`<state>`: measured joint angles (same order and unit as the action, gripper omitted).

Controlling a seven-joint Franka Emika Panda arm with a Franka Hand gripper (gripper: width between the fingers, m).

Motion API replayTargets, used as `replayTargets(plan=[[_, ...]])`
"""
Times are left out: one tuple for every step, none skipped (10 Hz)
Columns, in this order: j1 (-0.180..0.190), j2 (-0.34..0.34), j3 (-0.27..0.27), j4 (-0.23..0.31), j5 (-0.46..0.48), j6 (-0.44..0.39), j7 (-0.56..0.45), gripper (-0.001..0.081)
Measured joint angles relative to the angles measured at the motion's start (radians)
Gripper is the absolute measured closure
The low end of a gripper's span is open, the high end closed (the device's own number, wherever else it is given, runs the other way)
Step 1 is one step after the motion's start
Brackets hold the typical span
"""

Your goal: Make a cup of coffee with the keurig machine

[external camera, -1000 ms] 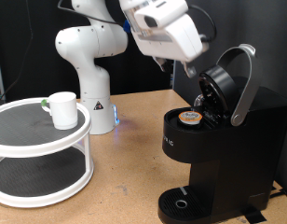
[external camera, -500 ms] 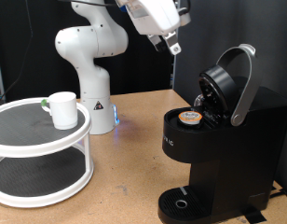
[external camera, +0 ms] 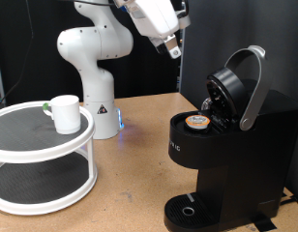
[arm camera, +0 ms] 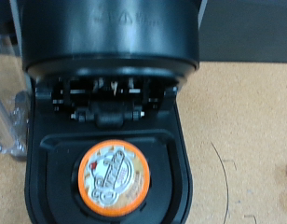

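Note:
The black keurig machine (external camera: 231, 155) stands at the exterior view's right with its lid (external camera: 229, 89) and grey handle raised. A tan-lidded coffee pod (external camera: 197, 122) sits in the open holder. In the wrist view the pod (arm camera: 114, 177) lies in the holder, with the raised lid of the machine (arm camera: 111, 37) behind it. My gripper (external camera: 172, 46) hangs high above and to the left of the machine, holding nothing that shows. The white cup (external camera: 64, 113) stands on the top tier of a round stand, far from the gripper. The machine's drip tray (external camera: 191, 210) holds nothing.
The white two-tier round stand (external camera: 33, 159) fills the exterior view's left. The arm's white base (external camera: 99, 111) stands behind it on the wooden table (external camera: 134, 174). A dark backdrop closes the back.
The gripper has lifted away from the open lid and pod holder, up and to the left. The pod stays in the holder. The cup has not moved.

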<state>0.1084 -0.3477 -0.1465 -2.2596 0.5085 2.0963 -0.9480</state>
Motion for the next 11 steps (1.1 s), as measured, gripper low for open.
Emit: replayTargets(plan=[[0.003, 0.000, 0.001, 0.000, 0.029, 0.002, -0.001, 0.0001], [0.009, -0.001, 0.005, 0.001, 0.062, 0.013, 0.000, 0.0001], [0.016, -0.002, 0.010, 0.004, 0.091, 0.022, 0.000, 0.0001], [0.023, -0.002, 0.019, 0.009, 0.111, 0.034, 0.000, 0.0001], [0.029, -0.002, 0.032, 0.014, 0.125, 0.044, 0.001, 0.0001], [0.034, -0.002, 0.048, 0.019, 0.133, 0.059, 0.010, 0.0001], [0.036, 0.000, 0.065, 0.022, 0.133, 0.077, 0.026, 0.0001], [0.038, 0.002, 0.084, 0.025, 0.133, 0.085, 0.042, 0.0001], [0.040, 0.004, 0.100, 0.028, 0.133, 0.091, 0.056, 0.0001], [0.042, 0.008, 0.117, 0.030, 0.133, 0.098, 0.068, 0.0001], [0.045, 0.013, 0.134, 0.030, 0.133, 0.109, 0.079, 0.0001]])
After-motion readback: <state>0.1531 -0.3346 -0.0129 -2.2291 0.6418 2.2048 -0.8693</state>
